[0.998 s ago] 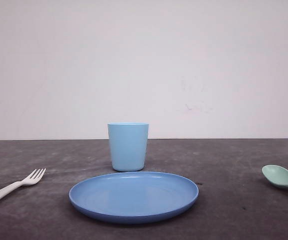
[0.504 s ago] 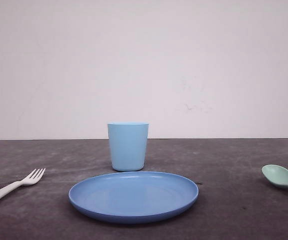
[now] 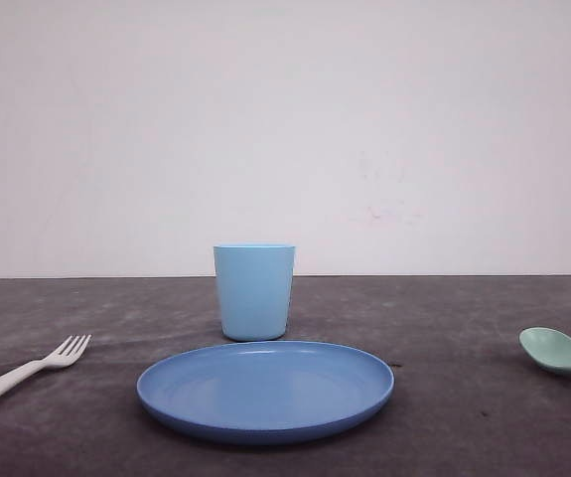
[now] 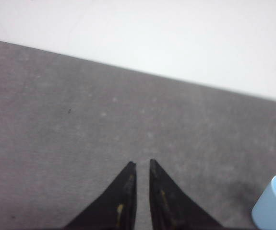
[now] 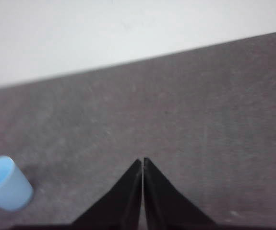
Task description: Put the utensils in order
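Both utensils [image 3: 27, 371] [image 3: 560, 354] apart from end effectors [image 4: 142, 163] [image 5: 142, 160]

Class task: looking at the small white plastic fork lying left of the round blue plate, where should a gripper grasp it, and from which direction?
Probably the slim handle of the small white plastic fork, approached from above: it lies flat on the dark table, tines pointing toward the round blue plate.

Both arms are hovering above the tabletop, nothing in either grip.

The left arm's black, wedge-shaped gripper [image 4: 141, 164] is showing its two tapered fingers nearly together, a thin slit between the tips. The right arm's black, wedge-shaped gripper [image 5: 142, 161] is pressing its fingers tip to tip, closed on nothing, clear of the surface.
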Robot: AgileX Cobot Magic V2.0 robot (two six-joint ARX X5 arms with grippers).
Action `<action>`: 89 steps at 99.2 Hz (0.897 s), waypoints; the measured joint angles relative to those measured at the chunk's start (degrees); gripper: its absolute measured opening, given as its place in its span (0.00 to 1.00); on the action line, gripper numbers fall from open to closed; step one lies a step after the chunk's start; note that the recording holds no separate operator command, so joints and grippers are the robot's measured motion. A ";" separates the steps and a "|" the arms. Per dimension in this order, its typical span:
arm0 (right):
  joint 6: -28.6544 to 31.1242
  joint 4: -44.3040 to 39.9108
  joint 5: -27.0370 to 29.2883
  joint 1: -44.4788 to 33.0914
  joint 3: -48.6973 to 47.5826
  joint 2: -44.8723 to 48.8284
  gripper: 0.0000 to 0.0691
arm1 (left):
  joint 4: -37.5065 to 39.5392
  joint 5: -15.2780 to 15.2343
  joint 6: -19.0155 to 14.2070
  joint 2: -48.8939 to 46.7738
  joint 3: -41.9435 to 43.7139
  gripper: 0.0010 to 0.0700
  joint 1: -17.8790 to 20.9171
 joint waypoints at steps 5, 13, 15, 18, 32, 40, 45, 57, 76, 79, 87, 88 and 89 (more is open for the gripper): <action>-1.97 -2.16 0.28 0.92 3.15 2.75 0.01 | -2.71 0.11 1.40 3.61 3.91 0.02 -0.04; -4.15 -3.58 0.28 2.21 5.53 5.70 0.01 | -6.08 0.13 2.71 8.17 8.39 0.02 -0.55; -4.46 -3.61 0.24 2.47 5.68 6.23 0.01 | -6.71 0.11 2.91 9.09 9.07 0.02 -0.74; -4.83 -3.74 0.22 2.82 5.73 6.84 0.01 | -7.43 0.13 3.19 10.19 9.68 0.02 -1.03; -5.64 -6.14 0.22 4.04 5.73 9.18 0.24 | -10.38 0.31 4.04 13.03 10.05 0.27 -2.54; -5.66 -6.88 0.22 4.28 5.73 9.99 0.46 | -11.23 2.03 4.02 14.29 10.05 0.42 -3.67; -5.66 -7.10 0.22 4.35 5.73 10.43 0.53 | -11.72 3.39 3.50 15.41 10.05 0.46 -4.68; -5.66 -7.10 0.22 4.35 5.73 10.99 0.57 | -13.31 5.73 0.72 19.63 10.05 0.48 -7.54; -5.66 -7.26 0.22 4.35 5.73 11.02 0.58 | -16.00 5.99 -3.65 28.68 10.05 0.49 -13.81; -5.66 -7.28 0.22 4.35 5.73 11.04 0.58 | -16.37 5.99 -4.15 30.25 10.05 0.49 -14.67; -5.66 -7.32 0.22 4.35 5.73 11.06 0.58 | -17.27 5.99 -5.55 34.45 10.05 0.49 -16.92; -5.66 -7.32 0.22 4.35 5.73 11.06 0.58 | -17.33 5.99 -5.68 34.91 10.05 0.49 -17.18; -5.64 -7.34 0.22 4.35 5.73 11.06 0.58 | -17.40 5.97 -5.84 35.41 10.05 0.49 -17.44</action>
